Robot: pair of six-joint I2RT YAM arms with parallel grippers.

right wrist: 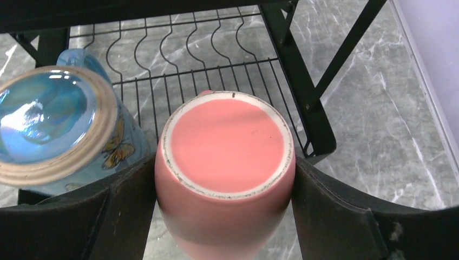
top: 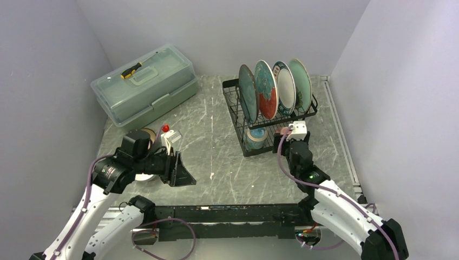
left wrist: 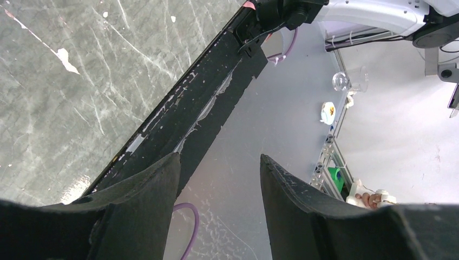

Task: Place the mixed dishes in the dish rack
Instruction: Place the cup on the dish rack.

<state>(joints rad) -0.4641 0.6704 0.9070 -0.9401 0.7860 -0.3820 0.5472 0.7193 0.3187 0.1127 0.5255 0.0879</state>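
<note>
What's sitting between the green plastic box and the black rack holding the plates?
Nothing. In the top view, the stretch of grey marbled table between the green lidded box and the dish rack is bare.

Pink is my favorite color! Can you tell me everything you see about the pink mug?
The pink mug is matte and upside down, so its flat round bottom faces the wrist camera. A rough off-white ring with tiny dark specks edges that bottom. The right gripper pinches it, black fingers pressing both sides. It is at the front of the lower tier of the dish rack, close beside the upside-down blue mug. Its handle barely shows.
</note>
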